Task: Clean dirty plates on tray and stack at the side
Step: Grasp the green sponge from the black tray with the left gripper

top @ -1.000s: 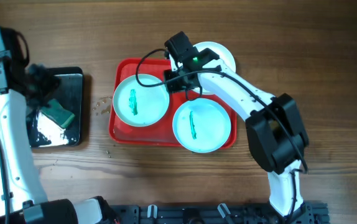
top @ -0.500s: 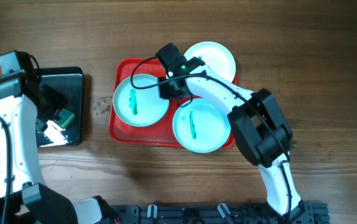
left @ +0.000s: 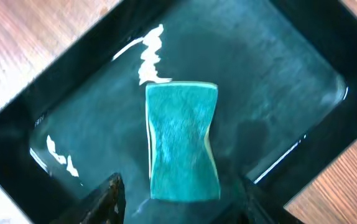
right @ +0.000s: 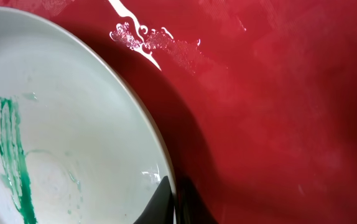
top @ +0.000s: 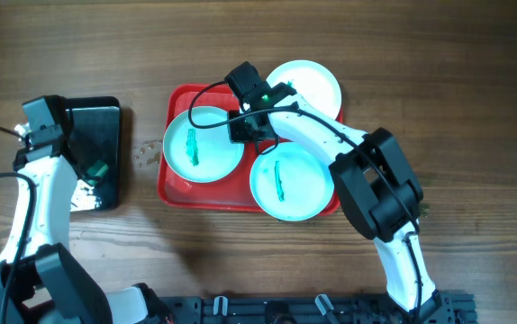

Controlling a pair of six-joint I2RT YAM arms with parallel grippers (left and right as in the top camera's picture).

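The red tray holds a mint-blue plate on its left and another at the lower right, each with a green smear. A white plate lies at the tray's far right corner. My right gripper is shut on the right rim of the left plate, one finger inside the rim and the other under it, over the tray floor. My left gripper is open low over a green sponge, its fingertips on either side of the sponge's near end.
The sponge lies in a wet black tray at the left, seen close in the left wrist view. Small water drops lie on the wooden table between the two trays.
My right gripper moved down to the left plate's rim and has stayed there. My left arm swung round and came down over the sponge.
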